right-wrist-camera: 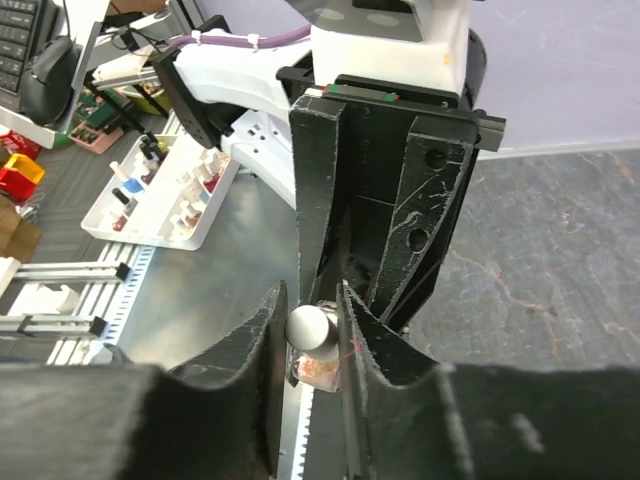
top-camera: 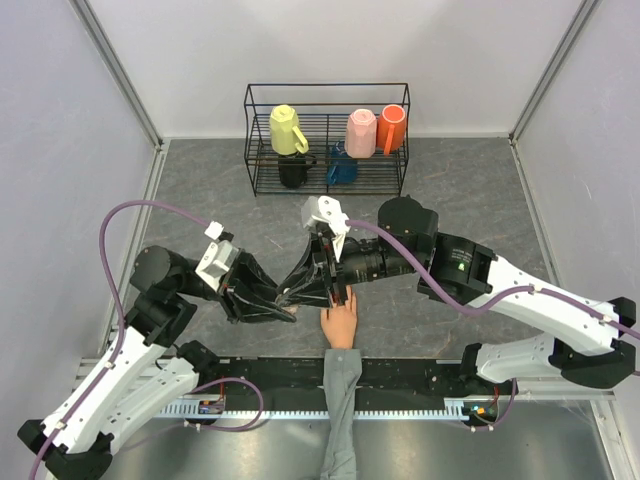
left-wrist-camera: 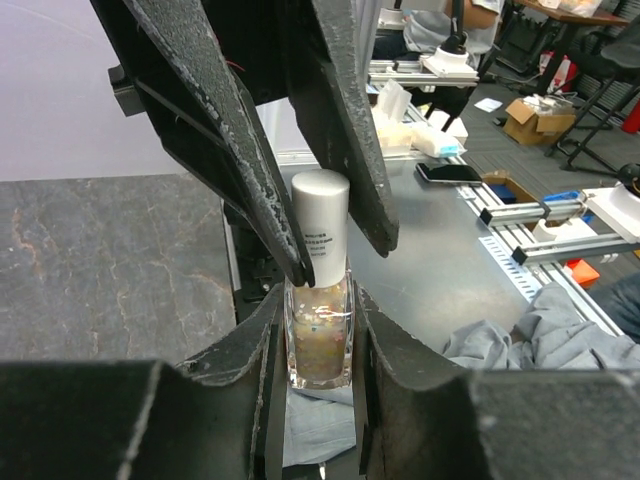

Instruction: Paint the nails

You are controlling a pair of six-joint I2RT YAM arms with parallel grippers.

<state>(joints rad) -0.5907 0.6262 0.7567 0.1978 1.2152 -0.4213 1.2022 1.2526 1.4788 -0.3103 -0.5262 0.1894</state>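
Observation:
My left gripper (left-wrist-camera: 318,310) is shut on the glass body of a nail polish bottle (left-wrist-camera: 318,340) filled with glittery polish, and holds it upright. My right gripper (right-wrist-camera: 311,300) is shut on the bottle's silver cap (right-wrist-camera: 310,327) from the right; the cap also shows in the left wrist view (left-wrist-camera: 320,225). In the top view both grippers meet just left of the peach mannequin hand (top-camera: 341,328), left gripper (top-camera: 298,300) and right gripper (top-camera: 335,287). The hand's grey sleeve (top-camera: 340,400) runs toward the near edge. The nails are too small and partly covered to make out.
A black wire rack (top-camera: 327,95) stands at the back with a yellow mug (top-camera: 287,130), a pink mug (top-camera: 361,132), an orange mug (top-camera: 392,128), a black mug (top-camera: 294,170) and a blue mug (top-camera: 342,168). Grey walls close both sides.

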